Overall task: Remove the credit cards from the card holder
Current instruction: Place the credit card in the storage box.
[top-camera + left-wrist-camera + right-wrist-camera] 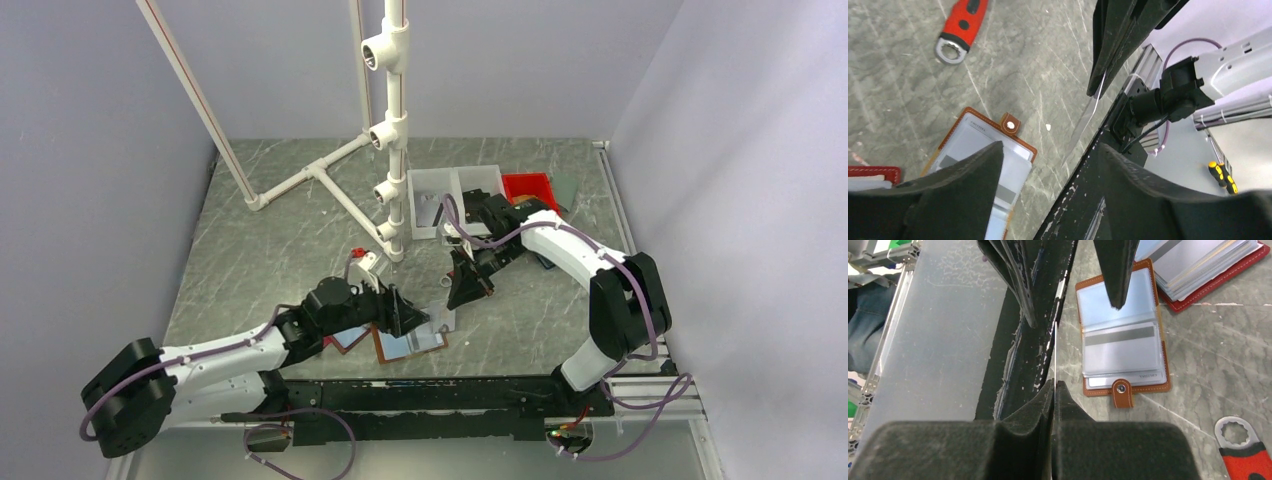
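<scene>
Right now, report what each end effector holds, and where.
The right end effector is shut on a thin card, pinched at one end. The left end effector is open, holding nothing.

Soft, even light falls from above. The pale walls take a lavender tint, and the shadows under the arms on the marbled table point(280, 230) are faint and short. The overhead view is sharp with slight wide-angle stretch. In both wrist views the near black finger pads point(948, 200) are blurred and dark, while the tabletop stays crisp. The card holder point(1120, 340) shows a mild sheen on its clear sleeves.
</scene>
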`<state>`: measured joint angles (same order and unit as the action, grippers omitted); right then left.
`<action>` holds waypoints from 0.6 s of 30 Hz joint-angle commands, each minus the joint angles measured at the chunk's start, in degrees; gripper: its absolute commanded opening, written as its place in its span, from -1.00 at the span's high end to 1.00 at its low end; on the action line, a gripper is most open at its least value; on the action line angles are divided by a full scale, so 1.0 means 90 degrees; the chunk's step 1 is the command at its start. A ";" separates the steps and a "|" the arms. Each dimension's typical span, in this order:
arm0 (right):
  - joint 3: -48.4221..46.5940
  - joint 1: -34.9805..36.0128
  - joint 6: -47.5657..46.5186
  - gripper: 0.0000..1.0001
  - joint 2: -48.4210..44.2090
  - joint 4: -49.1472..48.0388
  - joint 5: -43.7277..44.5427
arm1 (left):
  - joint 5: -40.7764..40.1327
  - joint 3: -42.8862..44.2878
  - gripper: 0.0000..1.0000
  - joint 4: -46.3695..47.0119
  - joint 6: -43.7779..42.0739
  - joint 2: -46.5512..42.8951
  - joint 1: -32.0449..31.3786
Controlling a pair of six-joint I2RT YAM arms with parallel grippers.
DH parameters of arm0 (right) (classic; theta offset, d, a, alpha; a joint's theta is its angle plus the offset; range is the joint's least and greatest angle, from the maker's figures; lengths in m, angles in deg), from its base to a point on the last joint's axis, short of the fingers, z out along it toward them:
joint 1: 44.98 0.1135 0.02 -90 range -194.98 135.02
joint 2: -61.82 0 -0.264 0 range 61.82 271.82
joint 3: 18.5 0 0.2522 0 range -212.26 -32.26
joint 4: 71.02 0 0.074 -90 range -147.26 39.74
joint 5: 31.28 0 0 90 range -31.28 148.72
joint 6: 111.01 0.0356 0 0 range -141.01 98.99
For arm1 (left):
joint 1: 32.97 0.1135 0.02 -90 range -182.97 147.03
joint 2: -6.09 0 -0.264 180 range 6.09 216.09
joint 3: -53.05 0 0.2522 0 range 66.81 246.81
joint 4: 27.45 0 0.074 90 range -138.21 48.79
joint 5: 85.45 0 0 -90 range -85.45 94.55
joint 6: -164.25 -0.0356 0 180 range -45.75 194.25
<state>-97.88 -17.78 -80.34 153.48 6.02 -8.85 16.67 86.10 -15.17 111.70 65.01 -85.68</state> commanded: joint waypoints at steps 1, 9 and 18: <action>-0.0228 -0.0133 -0.0769 1.00 -0.0160 0.0415 0.0083 | -0.0697 -0.0154 -0.63 -0.0117 0.0382 -0.0529 -0.0010; -0.0182 -0.0536 -0.0909 1.00 -0.0333 0.0453 0.0325 | -0.1162 -0.0391 -0.99 -0.0826 0.0869 -0.1281 -0.0009; -0.0083 -0.1093 -0.0827 1.00 -0.0625 0.0319 0.0424 | -0.1149 -0.0521 -0.99 -0.1331 0.1464 -0.1703 -0.0012</action>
<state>-97.88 -26.06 -85.78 150.53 9.11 -4.39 7.62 81.84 -25.33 120.75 51.26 -85.68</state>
